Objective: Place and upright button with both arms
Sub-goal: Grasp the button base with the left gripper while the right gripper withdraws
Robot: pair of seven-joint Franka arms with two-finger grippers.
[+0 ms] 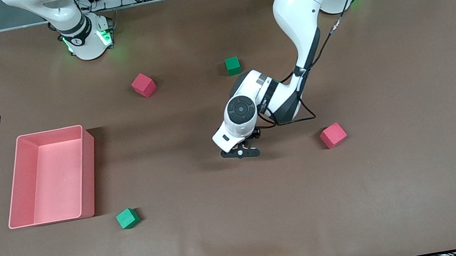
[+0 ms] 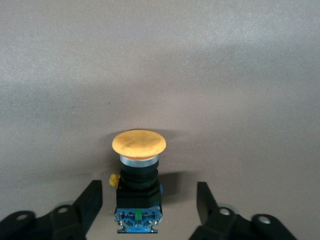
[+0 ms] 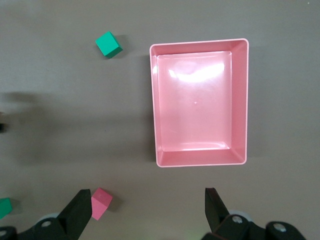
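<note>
I see the left gripper (image 2: 149, 210) low at mid-table, jaws released astride the button (image 2: 138, 175); the right gripper (image 3: 147, 212), jaws released, waits above the pink bin (image 3: 200, 159).

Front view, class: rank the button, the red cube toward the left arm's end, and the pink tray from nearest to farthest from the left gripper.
1. Button: lying on the table between the open fingers of the left gripper.
2. Red cube: beside the gripper, toward the left arm's end of the table.
3. Pink tray: toward the right arm's end.
</note>
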